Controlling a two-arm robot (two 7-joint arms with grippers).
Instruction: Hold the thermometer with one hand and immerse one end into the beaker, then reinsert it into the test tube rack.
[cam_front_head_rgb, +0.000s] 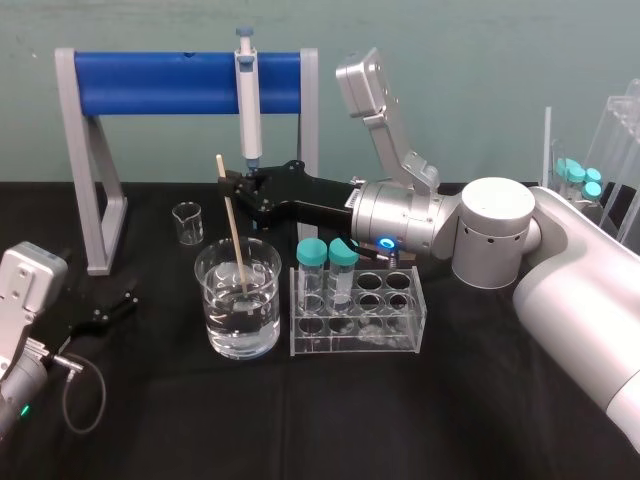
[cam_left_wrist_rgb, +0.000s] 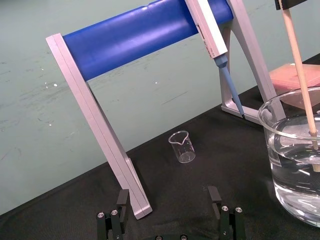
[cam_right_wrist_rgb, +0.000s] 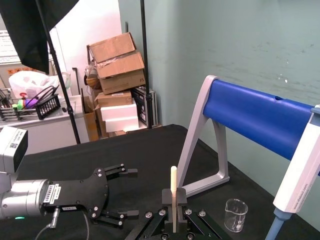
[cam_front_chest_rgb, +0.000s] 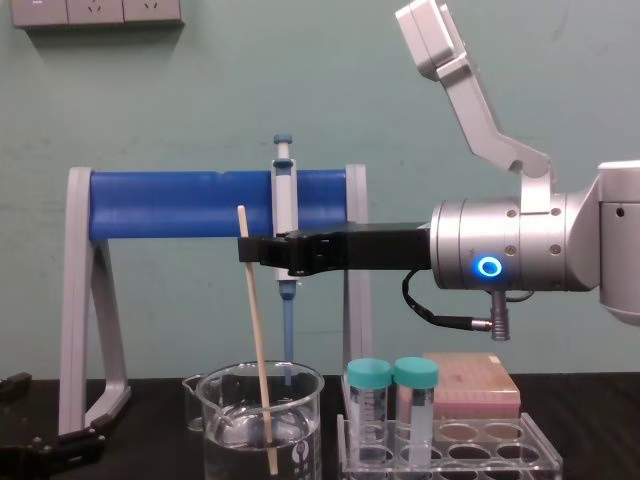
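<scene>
The thermometer (cam_front_head_rgb: 232, 225), a thin cream rod, stands slightly tilted with its lower end in the water of the wide glass beaker (cam_front_head_rgb: 262, 322). My right gripper (cam_front_head_rgb: 228, 186) reaches in from the right and is shut on the rod near its top. The chest view shows the same grip (cam_front_chest_rgb: 250, 250) on the thermometer (cam_front_chest_rgb: 255, 330) above the beaker (cam_front_chest_rgb: 225, 425). The clear test tube rack (cam_front_head_rgb: 360, 345) stands just right of the beaker and holds two teal-capped tubes (cam_front_head_rgb: 327, 272). My left gripper (cam_front_head_rgb: 110, 305) is held open above the table at the left, empty.
Behind the beaker stands a grey frame with a blue bar (cam_front_head_rgb: 170, 85), with a pipette (cam_front_head_rgb: 247, 105) hanging from it. A small glass beaker (cam_front_head_rgb: 187, 223) sits behind the big one. A pink box (cam_front_chest_rgb: 470, 385) lies behind the rack. More tubes (cam_front_head_rgb: 580, 180) stand far right.
</scene>
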